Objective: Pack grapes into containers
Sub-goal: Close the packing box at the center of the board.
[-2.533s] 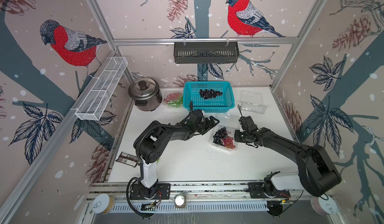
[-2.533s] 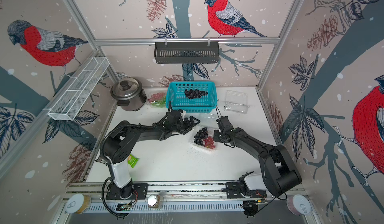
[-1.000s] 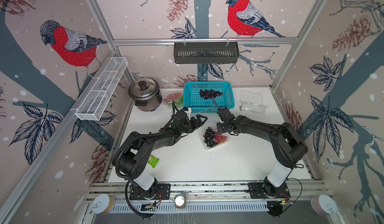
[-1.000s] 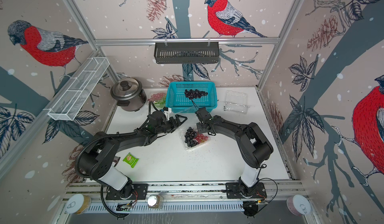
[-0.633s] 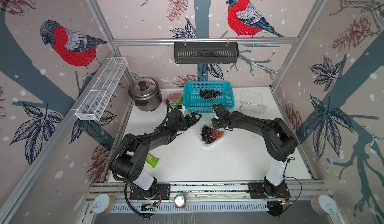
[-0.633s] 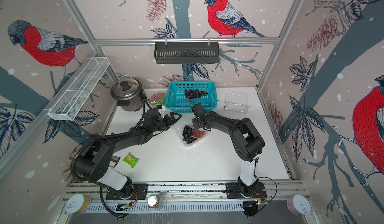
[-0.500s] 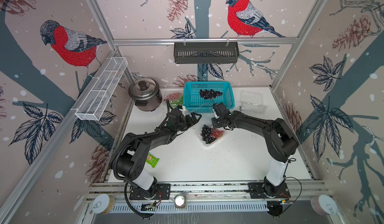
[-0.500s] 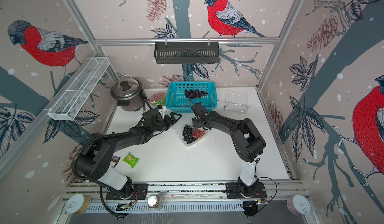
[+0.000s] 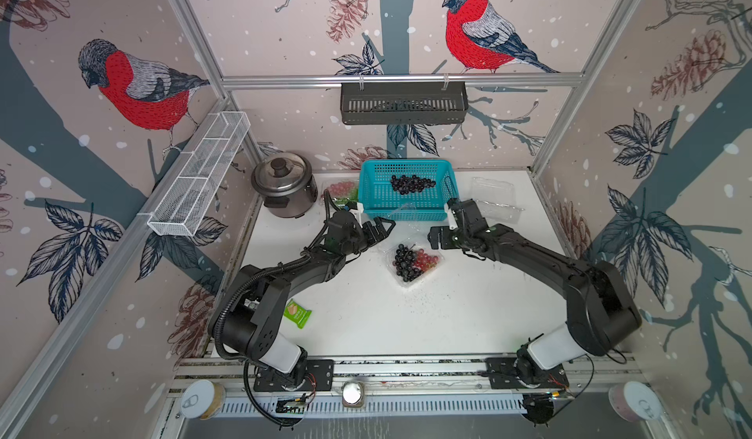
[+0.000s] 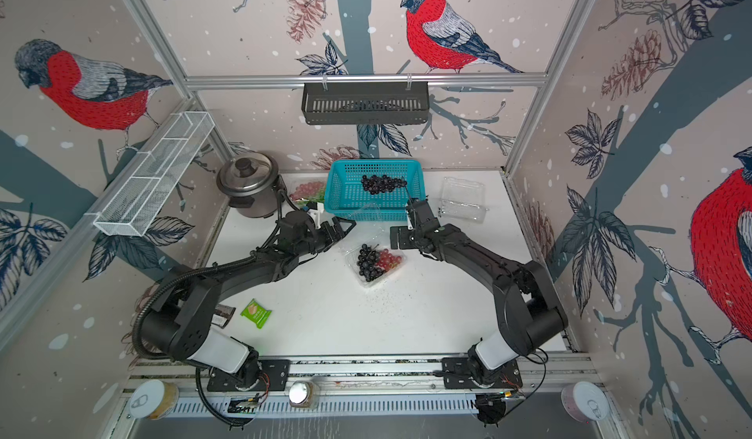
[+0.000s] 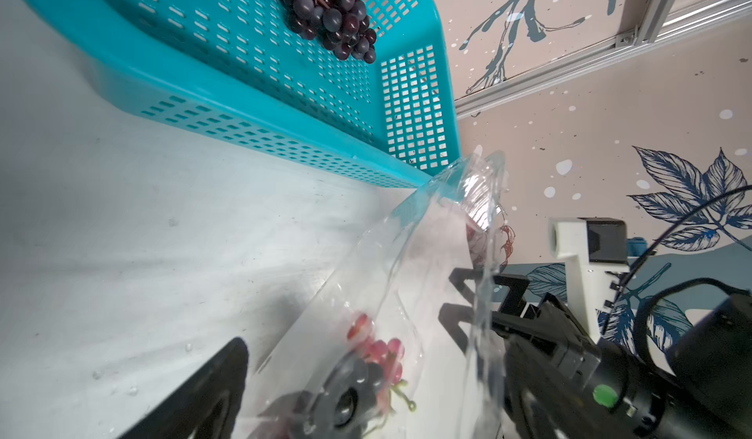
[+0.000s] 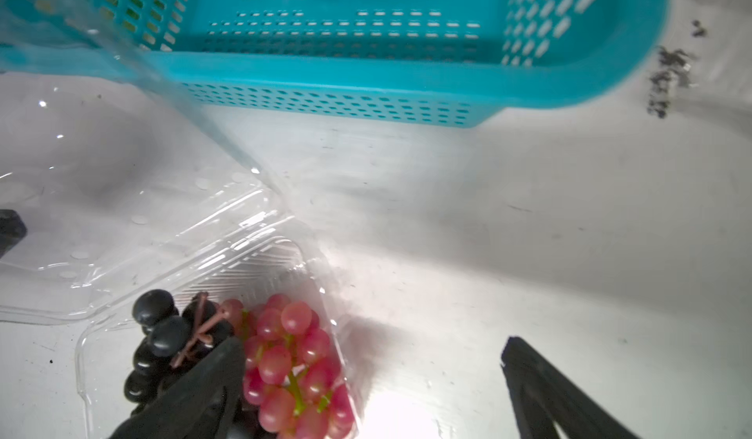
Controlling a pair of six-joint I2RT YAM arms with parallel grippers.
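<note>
What I cannot make out

The fingers (image 12: 195, 392) of my right gripper (image 12: 368, 347) run off the wrist picture's edge, and one covers part of the dark grapes (image 12: 156, 335) in the open container (image 12: 260, 262). From my left wrist, that container's raised clear lid (image 11: 472, 201) smears the red grapes (image 11: 378, 351) behind it, and the teal basket (image 11: 285, 103) is cropped. In both top views the far container (image 9: 339, 191) sits partly behind my left arm (image 9: 309, 270); the black specks (image 9: 419, 294) are too small to tell.

No legible writing anywhere; the small green foil packet (image 10: 256, 313) on the white counter (image 10: 325, 331) carries print too tiny to read
</note>
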